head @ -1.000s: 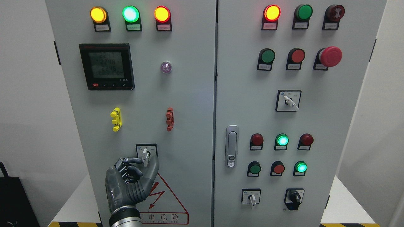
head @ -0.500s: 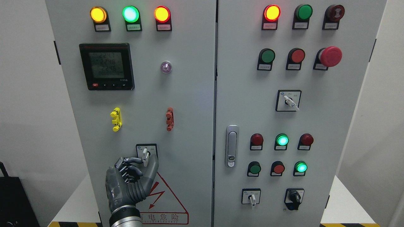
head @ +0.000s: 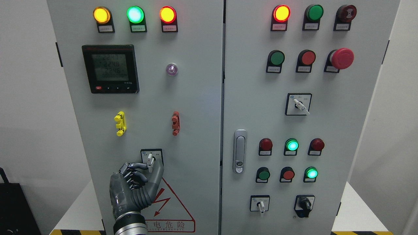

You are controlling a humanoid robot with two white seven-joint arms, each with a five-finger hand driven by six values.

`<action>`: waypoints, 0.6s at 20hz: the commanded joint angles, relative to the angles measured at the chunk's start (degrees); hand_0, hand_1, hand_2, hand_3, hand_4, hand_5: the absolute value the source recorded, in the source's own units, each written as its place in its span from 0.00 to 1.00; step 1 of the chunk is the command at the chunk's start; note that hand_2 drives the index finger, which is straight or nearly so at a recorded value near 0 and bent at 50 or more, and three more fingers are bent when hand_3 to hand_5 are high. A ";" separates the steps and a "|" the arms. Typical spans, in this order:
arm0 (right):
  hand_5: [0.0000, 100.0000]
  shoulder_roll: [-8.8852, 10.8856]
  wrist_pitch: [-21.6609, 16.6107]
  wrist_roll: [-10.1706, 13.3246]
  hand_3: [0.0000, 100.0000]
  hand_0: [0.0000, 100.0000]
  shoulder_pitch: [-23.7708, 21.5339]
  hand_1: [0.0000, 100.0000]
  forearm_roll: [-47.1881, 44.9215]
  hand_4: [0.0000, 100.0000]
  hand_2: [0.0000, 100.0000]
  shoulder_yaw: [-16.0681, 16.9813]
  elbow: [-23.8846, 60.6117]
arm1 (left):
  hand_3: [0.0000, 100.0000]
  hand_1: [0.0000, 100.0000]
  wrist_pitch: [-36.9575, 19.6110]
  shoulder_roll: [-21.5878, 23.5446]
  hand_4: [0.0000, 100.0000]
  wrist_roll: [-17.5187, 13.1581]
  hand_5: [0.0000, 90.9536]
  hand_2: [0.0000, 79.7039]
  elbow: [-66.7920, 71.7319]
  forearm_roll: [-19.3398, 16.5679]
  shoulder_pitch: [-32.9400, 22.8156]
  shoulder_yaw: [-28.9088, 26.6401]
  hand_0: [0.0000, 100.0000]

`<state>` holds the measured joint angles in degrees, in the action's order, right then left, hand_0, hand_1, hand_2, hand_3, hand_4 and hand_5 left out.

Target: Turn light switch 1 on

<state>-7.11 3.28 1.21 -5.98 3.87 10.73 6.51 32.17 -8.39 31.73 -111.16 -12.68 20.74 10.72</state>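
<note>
Head view: left hand (head: pixel 138 182) pinching the white lever of light switch 1 (head: pixel 150 161), low on the left cabinet door (head: pixel 196 107); small rigid knob, likely spring-stiff, best gripped across its flat sides.

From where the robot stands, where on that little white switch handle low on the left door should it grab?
Pinch the white switch handle by its narrow flat sides, coming from below. It sticks out upright from its square plate, so finger and thumb can close from left and right, as the left robot hand seems to be doing.
</note>
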 commanded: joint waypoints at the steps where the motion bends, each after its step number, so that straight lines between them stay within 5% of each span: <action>1: 0.00 0.08 -0.03 0.02 0.00 0.00 0.00 0.00 0.00 0.00 0.00 0.00 0.00 | 0.92 0.66 0.52 -0.22 0.88 0.00 0.86 0.76 0.07 0.03 0.71 0.00 0.12; 12: 0.00 0.08 -0.03 0.02 0.00 0.00 0.00 0.00 0.00 0.00 0.00 0.00 0.00 | 0.93 0.65 1.14 -0.22 0.89 0.00 0.87 0.77 -0.02 0.03 0.71 0.00 0.14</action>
<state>-7.10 3.28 1.22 -5.98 3.87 10.74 6.50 33.24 -8.55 31.73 -111.15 -12.66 21.36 10.72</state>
